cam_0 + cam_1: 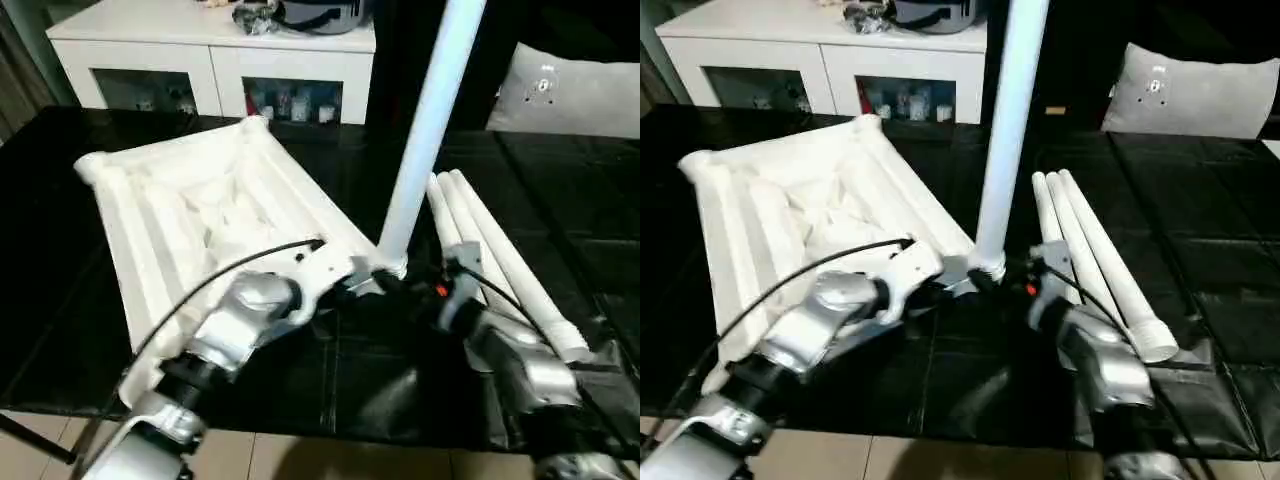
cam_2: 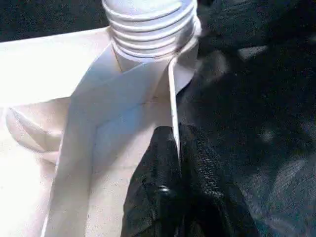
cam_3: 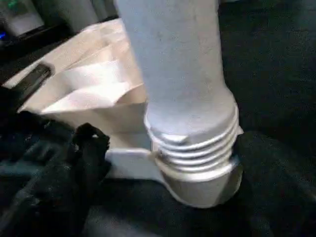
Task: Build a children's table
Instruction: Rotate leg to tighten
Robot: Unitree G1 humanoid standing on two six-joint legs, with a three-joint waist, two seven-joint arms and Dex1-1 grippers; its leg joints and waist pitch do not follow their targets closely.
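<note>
Inverted tabletop [image 1: 190,215] at 10 o'clock on the dark surface [image 1: 560,210]; upright leg [image 1: 425,130] seated in its near corner socket [image 3: 202,182]. Left hand [image 2: 178,163] pinches the tabletop rim; right hand [image 1: 415,285], beside the leg, opening.

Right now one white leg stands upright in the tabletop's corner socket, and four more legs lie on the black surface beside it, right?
Not quite: three spare legs lie there, not four, as the right eye view shows. The rest holds: one leg stands upright in the tabletop's corner socket.
</note>
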